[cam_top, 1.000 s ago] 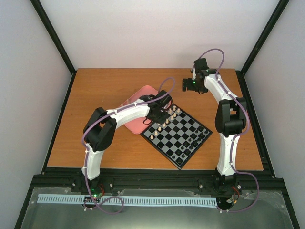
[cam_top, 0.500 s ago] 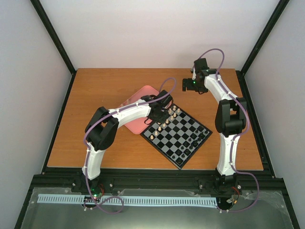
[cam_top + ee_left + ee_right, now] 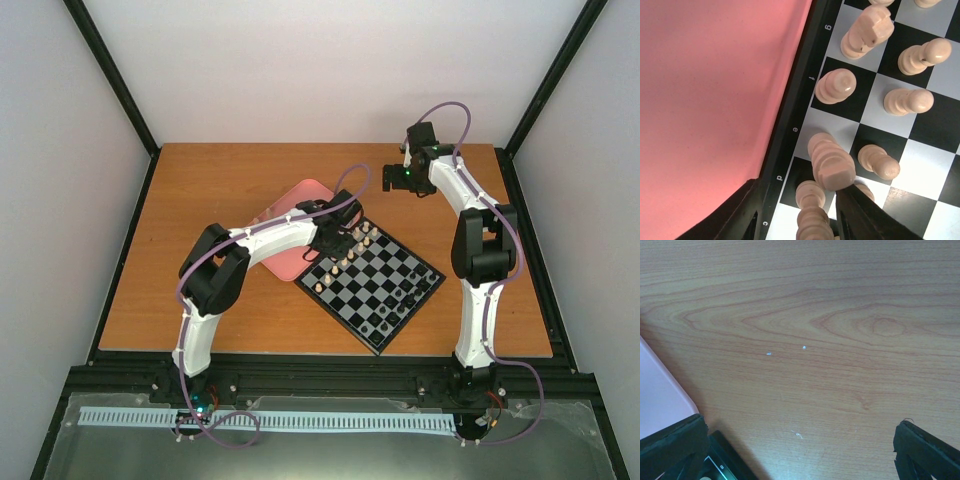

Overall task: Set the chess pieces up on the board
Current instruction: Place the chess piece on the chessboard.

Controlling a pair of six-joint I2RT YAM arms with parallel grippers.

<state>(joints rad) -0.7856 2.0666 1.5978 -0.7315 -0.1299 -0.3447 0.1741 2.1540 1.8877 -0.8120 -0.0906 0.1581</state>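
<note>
Chess pieces [image 3: 836, 86] stand ahead of the left hand [image 3: 799, 202], its fingers [image 3: 860, 217] apart around one, seemingly released; next calls for lifting straight clear.

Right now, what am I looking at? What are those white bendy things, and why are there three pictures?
Those are two robot arms, left and right, each ending in a two-finger gripper. One picture looks down from above; the other two come from small cameras on the wrists. On the wooden table lie a pink tray and a chessboard, with cream chess pieces along one edge and black ones along the opposite edge. The left gripper hangs over the cream row, fingers parted with one piece between them, not squeezed. The right gripper is wide open above bare wood, holding nothing.
</note>
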